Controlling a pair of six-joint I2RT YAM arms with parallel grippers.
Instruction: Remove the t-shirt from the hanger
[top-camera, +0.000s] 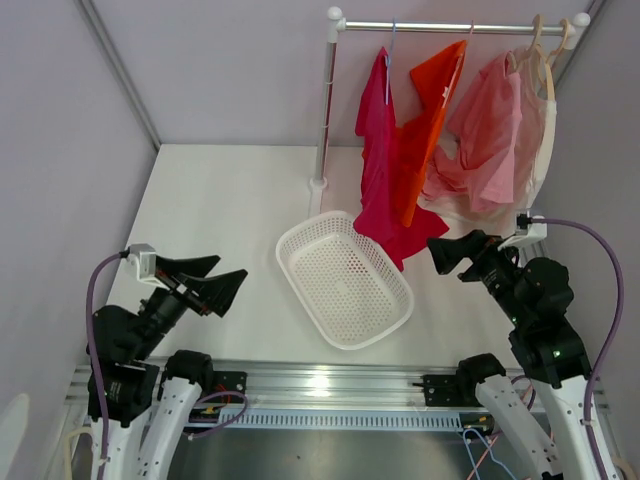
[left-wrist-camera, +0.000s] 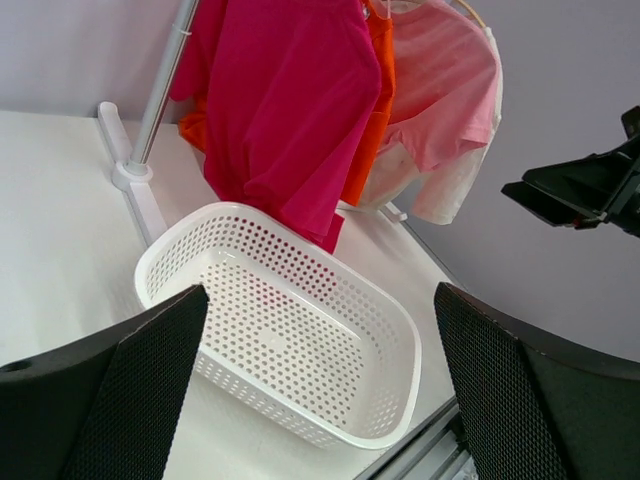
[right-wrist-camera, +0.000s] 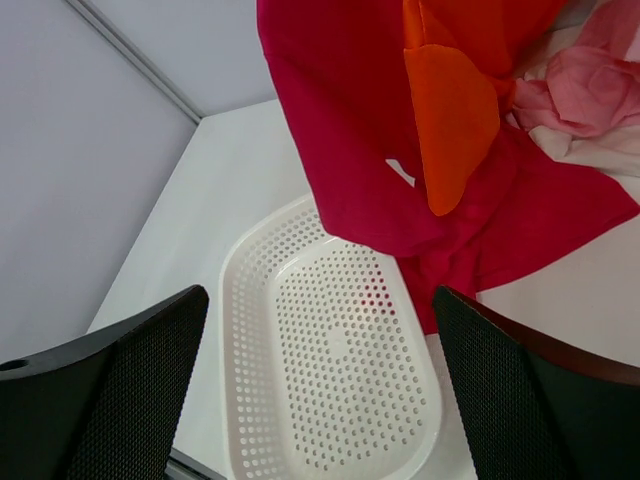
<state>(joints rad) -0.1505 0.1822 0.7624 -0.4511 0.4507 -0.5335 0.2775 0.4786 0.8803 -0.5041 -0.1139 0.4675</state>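
White tabletop (top-camera: 220, 220) and pale lilac walls frame a two-arm robot station, seen from above and behind. At the far edge, a white clothes rail (top-camera: 455, 26) runs from its post toward the far right corner and carries a row of garments. The magenta t-shirt (top-camera: 380, 170) hangs nearest the post on a blue hanger (top-camera: 392, 40), its hem reaching down just beside the far rim of a white perforated basket (top-camera: 345, 285), which sits at an angle near the middle of the table. An orange t-shirt (top-camera: 425, 130) hangs next along the rail, with a pink t-shirt (top-camera: 485, 140) over a white garment toward the right edge, on pale hangers.

The left gripper (top-camera: 230, 268) sits near the near left corner, well apart from the clothes, its jaws spread wide and holding nothing. The right gripper (top-camera: 445, 262) is raised near the right edge, close to the magenta hem but not touching it, jaws likewise wide apart and empty. Both wrist cameras look across the basket toward the magenta shirt.
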